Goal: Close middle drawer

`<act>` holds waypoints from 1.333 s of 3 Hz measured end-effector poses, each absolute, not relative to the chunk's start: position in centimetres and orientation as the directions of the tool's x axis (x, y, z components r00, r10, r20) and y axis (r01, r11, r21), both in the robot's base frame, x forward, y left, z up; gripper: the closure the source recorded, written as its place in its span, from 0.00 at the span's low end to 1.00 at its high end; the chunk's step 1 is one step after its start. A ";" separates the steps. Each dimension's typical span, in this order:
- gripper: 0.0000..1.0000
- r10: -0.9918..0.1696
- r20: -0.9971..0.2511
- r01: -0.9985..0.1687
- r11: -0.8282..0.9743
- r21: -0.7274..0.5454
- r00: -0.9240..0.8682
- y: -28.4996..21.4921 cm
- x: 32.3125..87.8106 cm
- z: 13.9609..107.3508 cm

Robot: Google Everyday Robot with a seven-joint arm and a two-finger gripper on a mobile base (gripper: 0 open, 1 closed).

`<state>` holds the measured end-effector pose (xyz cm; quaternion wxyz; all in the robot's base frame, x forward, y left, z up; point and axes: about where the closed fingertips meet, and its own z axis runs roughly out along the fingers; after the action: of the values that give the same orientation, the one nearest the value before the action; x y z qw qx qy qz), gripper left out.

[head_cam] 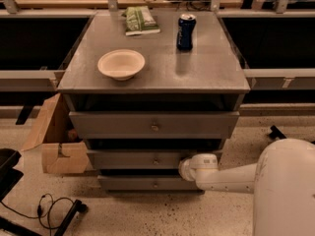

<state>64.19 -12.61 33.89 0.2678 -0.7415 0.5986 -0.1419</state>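
While our gripper (188, 167) sits at the right end of the middle drawer (133, 159), we cannot tell its state; the blue can (186, 32) has a label too small to read.

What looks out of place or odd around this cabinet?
Nothing is spilled: the bowl and can stand upright. The middle drawer shows a dark gap above its front, so it seems not fully shut; the gripper is at its right end. A cardboard box, flaps open, sits left of the cabinet.
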 end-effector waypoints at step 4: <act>1.00 -0.968 -0.100 -0.846 -0.146 -0.513 0.228 -13.5 57.2 36.4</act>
<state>57.17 -13.52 36.41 0.2394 -0.7461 0.6079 -0.1280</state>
